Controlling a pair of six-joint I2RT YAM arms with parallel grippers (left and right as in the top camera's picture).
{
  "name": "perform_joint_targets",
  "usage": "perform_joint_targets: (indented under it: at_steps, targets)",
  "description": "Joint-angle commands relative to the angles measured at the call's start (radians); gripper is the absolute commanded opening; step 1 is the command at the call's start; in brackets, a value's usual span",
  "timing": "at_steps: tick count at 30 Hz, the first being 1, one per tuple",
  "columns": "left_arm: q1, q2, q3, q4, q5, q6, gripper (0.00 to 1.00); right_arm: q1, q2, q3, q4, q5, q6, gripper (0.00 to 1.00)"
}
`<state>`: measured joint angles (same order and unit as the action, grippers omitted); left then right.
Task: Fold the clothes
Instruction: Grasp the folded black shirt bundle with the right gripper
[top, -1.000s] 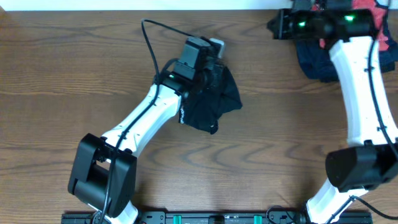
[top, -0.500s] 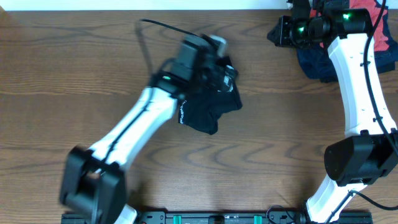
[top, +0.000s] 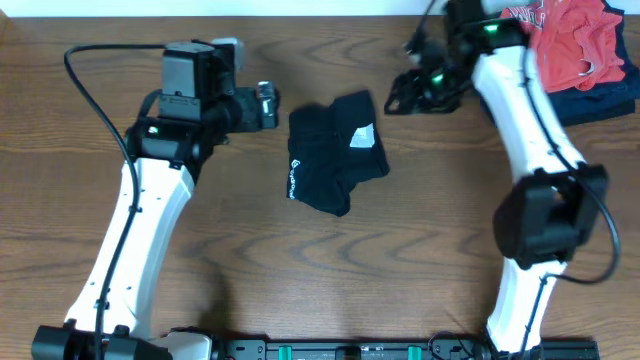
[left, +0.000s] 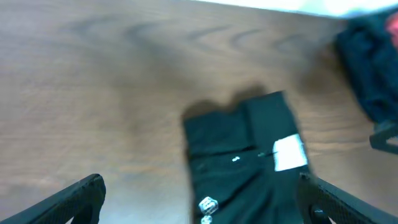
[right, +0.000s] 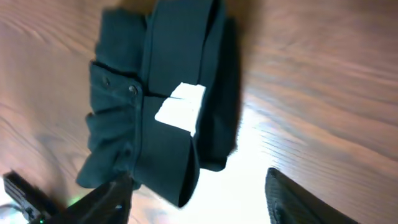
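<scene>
The clothes (top: 335, 150) are a black garment lying folded into a compact bundle on the wooden table, a white label (top: 362, 137) facing up. My left gripper (top: 266, 105) hovers just left of it, open and holding nothing. In the left wrist view the clothes (left: 249, 155) lie ahead between the spread fingers (left: 71, 198). My right gripper (top: 403, 95) hangs to the upper right of the bundle, open and empty. The right wrist view looks down on the clothes (right: 161, 106) and the label (right: 180, 109), with both fingers (right: 301, 199) set wide apart.
A red garment with white lettering (top: 570, 40) lies on a dark navy garment (top: 600, 100) at the back right corner. The navy garment (left: 367, 68) also shows blurred in the left wrist view. The table's back edge runs just behind both grippers.
My left gripper let go of the clothes, opened and drew back to the left. My right arm swung from the back-right pile toward the bundle, and its jaws opened.
</scene>
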<state>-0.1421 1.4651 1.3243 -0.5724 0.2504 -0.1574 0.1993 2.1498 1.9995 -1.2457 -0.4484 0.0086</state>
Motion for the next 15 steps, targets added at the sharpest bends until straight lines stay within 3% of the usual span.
perform_joint_targets:
  at_steps: [1, 15]
  targets:
    - [0.018, 0.007, 0.010, -0.031, -0.052, 0.006, 0.98, 0.042, 0.053, -0.006, 0.004, 0.000, -0.044, 0.70]
    - [0.018, 0.007, 0.009, -0.087, -0.158, 0.015, 0.98, 0.103, 0.245, -0.006, 0.031, 0.034, -0.017, 0.74]
